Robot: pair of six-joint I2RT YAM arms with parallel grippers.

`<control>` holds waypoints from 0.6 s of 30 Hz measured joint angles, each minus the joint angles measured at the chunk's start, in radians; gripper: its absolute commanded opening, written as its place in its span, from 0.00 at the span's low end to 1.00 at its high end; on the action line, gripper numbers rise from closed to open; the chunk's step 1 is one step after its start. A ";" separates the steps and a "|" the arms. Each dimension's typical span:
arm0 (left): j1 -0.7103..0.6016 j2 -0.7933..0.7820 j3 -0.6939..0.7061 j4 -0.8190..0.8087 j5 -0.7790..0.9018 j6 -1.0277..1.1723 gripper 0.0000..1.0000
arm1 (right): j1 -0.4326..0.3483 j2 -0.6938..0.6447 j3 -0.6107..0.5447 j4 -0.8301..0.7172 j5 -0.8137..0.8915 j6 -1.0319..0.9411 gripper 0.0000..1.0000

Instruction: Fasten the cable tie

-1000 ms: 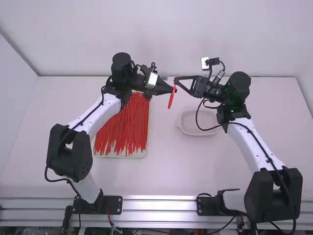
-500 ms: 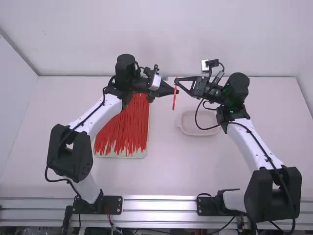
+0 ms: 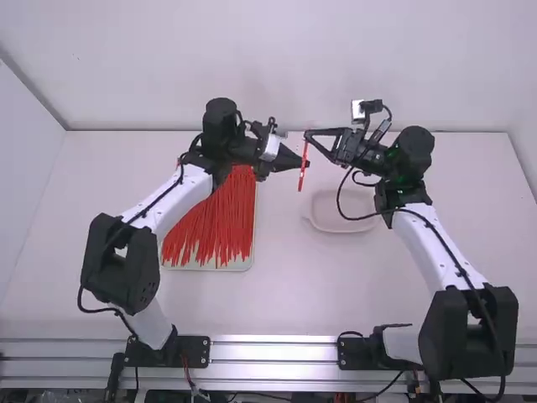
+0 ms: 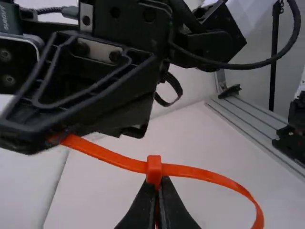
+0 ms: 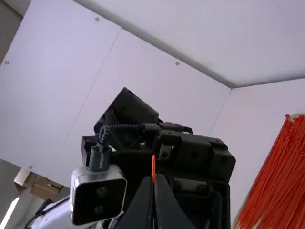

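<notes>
Many spare red ties (image 3: 214, 218) are lying on a tray (image 3: 210, 266) at the surface's (image 3: 294, 277) left. Right of them, in mid-air, the left claw (image 3: 295, 156) is clamping the cable tie (image 3: 302, 170) at its head. The right claw (image 3: 309, 134) is pinching shut on its strap, with a white dish (image 3: 340, 220) sitting further right.

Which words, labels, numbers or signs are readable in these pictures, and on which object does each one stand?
On the dark housing at the right arm's wrist: one short line of pale print, too blurred and cut off to read.
On the cable tie, the heap of red ties, the white dish and the table: no text, number or sign visible.
No legible text anywhere.
</notes>
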 measured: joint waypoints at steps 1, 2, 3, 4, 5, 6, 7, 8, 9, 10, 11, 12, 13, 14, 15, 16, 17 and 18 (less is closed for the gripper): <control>-0.001 0.000 -0.002 -0.006 0.000 0.000 0.02 | -0.004 0.000 0.000 0.007 0.001 0.005 0.00; -0.001 0.000 -0.002 -0.016 0.000 0.000 0.02 | -0.008 0.000 0.000 0.019 0.002 0.015 0.00; -0.001 0.000 -0.002 -0.027 0.000 0.000 0.02 | -0.011 0.000 0.000 0.027 0.002 0.021 0.00; -0.002 0.000 -0.002 -0.033 0.000 0.001 0.02 | -0.013 0.000 0.000 0.028 0.002 0.023 0.00; -0.003 0.000 -0.002 -0.054 0.000 0.006 0.02 | -0.014 0.000 0.000 0.030 0.003 0.027 0.00; -0.005 0.000 -0.002 -0.073 0.000 0.015 0.02 | -0.014 0.000 0.000 0.027 0.002 0.030 0.00; -0.006 0.000 -0.002 -0.110 0.000 0.033 0.02 | -0.014 0.000 0.000 0.024 0.002 0.034 0.00; -0.007 0.000 -0.003 -0.124 0.000 0.040 0.02 | -0.014 0.000 0.000 0.024 0.002 0.034 0.00; -0.007 0.000 -0.002 -0.159 0.000 0.060 0.02 | -0.014 0.000 0.000 0.024 0.002 0.036 0.00; -0.007 0.000 -0.002 -0.192 0.002 0.081 0.02 | -0.014 0.000 0.001 0.020 0.002 0.036 0.00; -0.007 0.000 -0.002 -0.211 0.002 0.093 0.02 | -0.014 0.000 0.003 0.015 0.001 0.037 0.00; -0.007 0.000 -0.002 -0.225 0.004 0.103 0.02 | -0.014 0.000 0.006 0.010 0.001 0.037 0.00; -0.007 0.000 -0.002 -0.252 0.006 0.122 0.02 | -0.014 0.001 0.014 0.003 0.000 0.037 0.00; -0.007 0.000 -0.002 -0.274 0.008 0.138 0.02 | -0.014 0.001 0.024 -0.013 0.001 0.034 0.00; -0.007 0.000 -0.002 -0.299 0.009 0.156 0.02 | -0.014 0.001 0.038 -0.037 0.001 0.029 0.00; -0.007 0.000 -0.002 -0.310 0.009 0.163 0.02 | -0.014 0.001 0.044 -0.050 0.001 0.025 0.00; -0.007 0.000 -0.002 -0.330 0.009 0.175 0.02 | -0.014 0.001 0.057 -0.074 0.002 0.018 0.00; -0.007 0.000 -0.002 -0.341 0.009 0.185 0.02 | -0.014 0.002 0.066 -0.090 0.002 0.014 0.00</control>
